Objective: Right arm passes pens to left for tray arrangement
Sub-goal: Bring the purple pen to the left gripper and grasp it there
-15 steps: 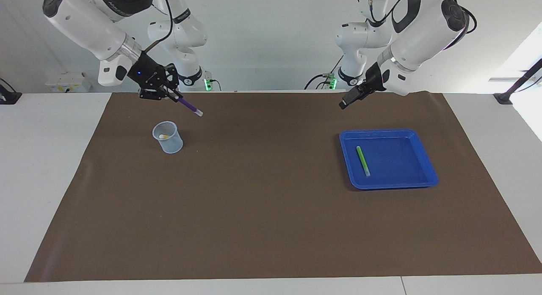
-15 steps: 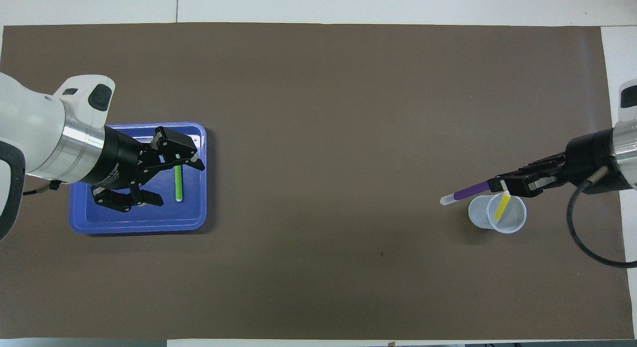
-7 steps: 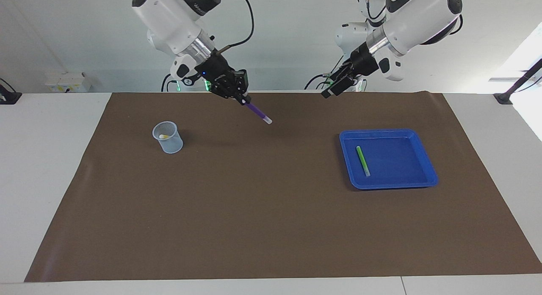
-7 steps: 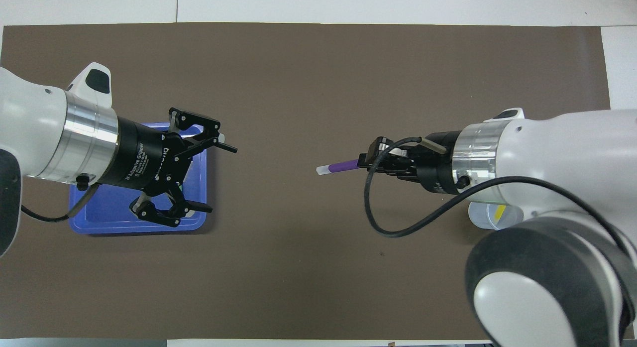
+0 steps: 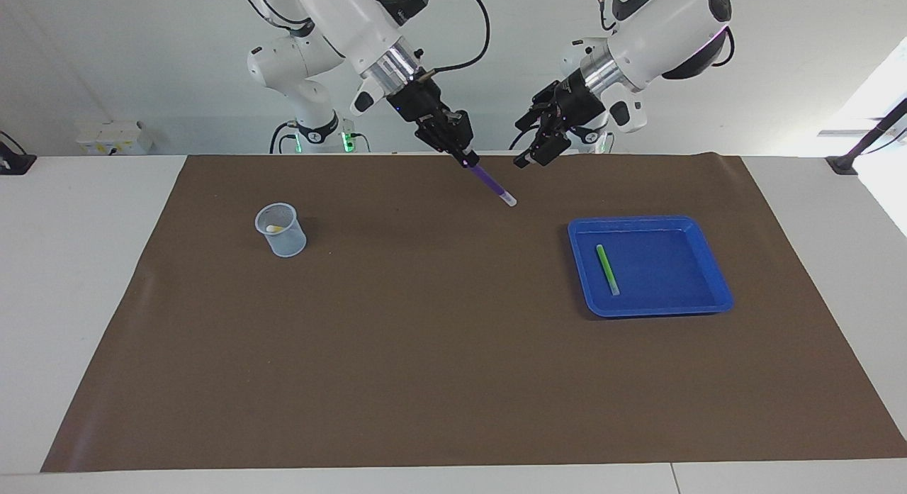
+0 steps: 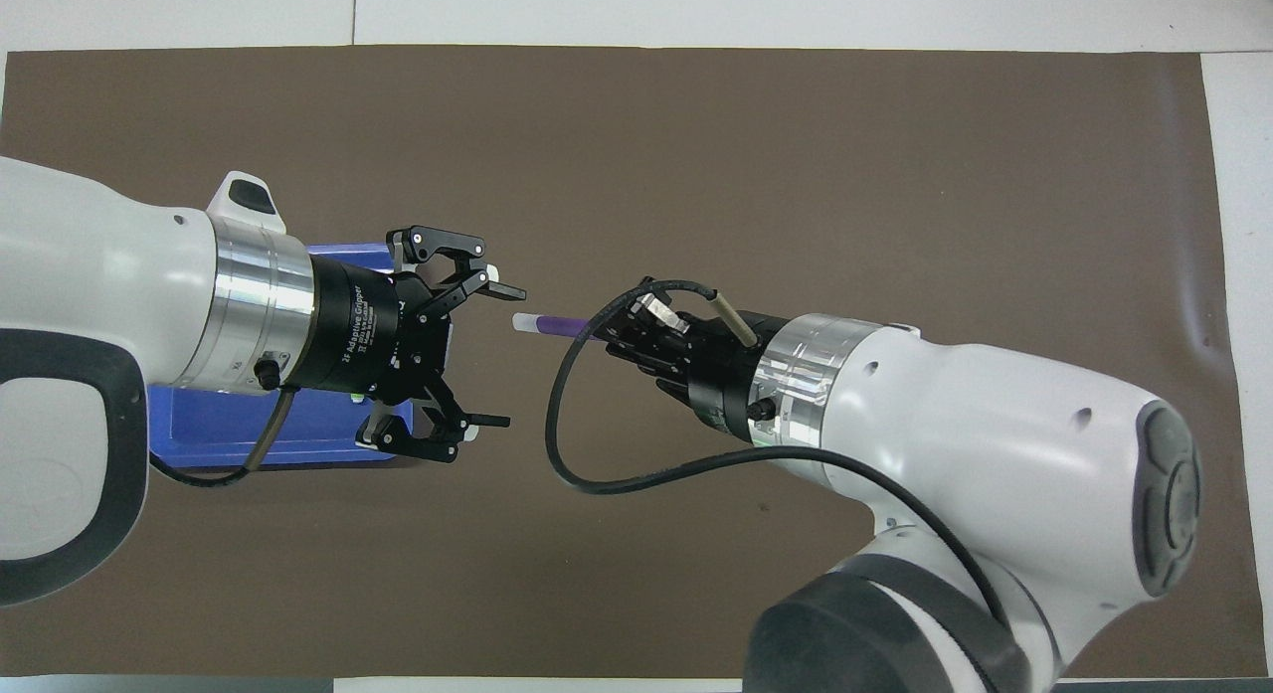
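The purple pen (image 5: 489,182) is held clamped in the right gripper (image 5: 464,156), which has been carried within the last second from above the translucent cup (image 5: 281,230) to the air over the middle of the brown mat (image 5: 425,352), the pen's pale end pointing down toward the left arm. Over the same second the left gripper (image 6: 492,355) has been swung away from above the blue tray (image 5: 716,295) and raised to meet it; its fingers are spread wide and nothing is held between them. In the overhead view the pen's pale tip is seen just short of the open jaws, not yet between them. The green pen (image 5: 607,268) is already laid in the tray, and the yellow pen (image 5: 273,229) is left in the cup. The handover of the second pen is therefore judged to be imminent, with closing and release not yet done.
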Robot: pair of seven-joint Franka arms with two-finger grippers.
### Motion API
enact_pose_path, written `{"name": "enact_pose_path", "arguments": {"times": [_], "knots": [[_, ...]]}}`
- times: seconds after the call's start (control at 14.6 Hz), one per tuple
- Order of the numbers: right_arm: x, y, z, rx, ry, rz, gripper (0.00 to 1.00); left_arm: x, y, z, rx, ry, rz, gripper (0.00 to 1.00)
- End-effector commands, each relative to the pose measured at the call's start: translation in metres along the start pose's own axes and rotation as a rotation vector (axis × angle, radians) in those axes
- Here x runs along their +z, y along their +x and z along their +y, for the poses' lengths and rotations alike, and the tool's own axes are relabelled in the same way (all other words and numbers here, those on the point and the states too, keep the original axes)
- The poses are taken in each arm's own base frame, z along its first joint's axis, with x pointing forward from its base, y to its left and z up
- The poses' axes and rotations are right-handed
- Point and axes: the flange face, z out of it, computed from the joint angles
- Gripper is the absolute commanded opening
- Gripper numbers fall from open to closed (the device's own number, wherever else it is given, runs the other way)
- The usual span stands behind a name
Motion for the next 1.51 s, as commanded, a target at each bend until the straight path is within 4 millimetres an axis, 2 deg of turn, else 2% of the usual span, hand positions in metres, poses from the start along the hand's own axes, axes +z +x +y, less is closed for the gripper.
{"name": "enact_pose_path", "arguments": {"times": [0.0, 0.27, 0.55, 0.96, 1.24, 1.37, 1.44], "knots": [[0.000, -0.014, 0.009, 0.019, 0.009, -0.016, 0.03, 0.005, 0.026, -0.020, -0.056, -0.128, -0.055, 1.00], [0.005, -0.021, 0.011, -0.001, -0.001, -0.026, 0.04, 0.009, 0.040, -0.022, -0.003, -0.150, -0.069, 1.00], [0.006, -0.022, 0.013, -0.004, -0.008, -0.029, 0.04, 0.025, 0.057, -0.025, -0.015, -0.175, -0.062, 1.00], [0.008, -0.027, 0.013, -0.020, -0.011, -0.036, 0.04, 0.048, 0.050, -0.040, -0.021, -0.166, -0.081, 1.00], [0.008, -0.028, 0.013, -0.020, -0.012, -0.037, 0.04, 0.050, 0.050, -0.042, -0.031, -0.174, -0.088, 0.99], [0.008, -0.028, 0.013, -0.020, -0.013, -0.038, 0.04, 0.049, 0.050, -0.041, -0.032, -0.175, -0.090, 0.87], [0.008, -0.028, 0.013, -0.020, -0.013, -0.038, 0.03, 0.049, 0.051, -0.041, -0.033, -0.174, -0.091, 0.77]]}}
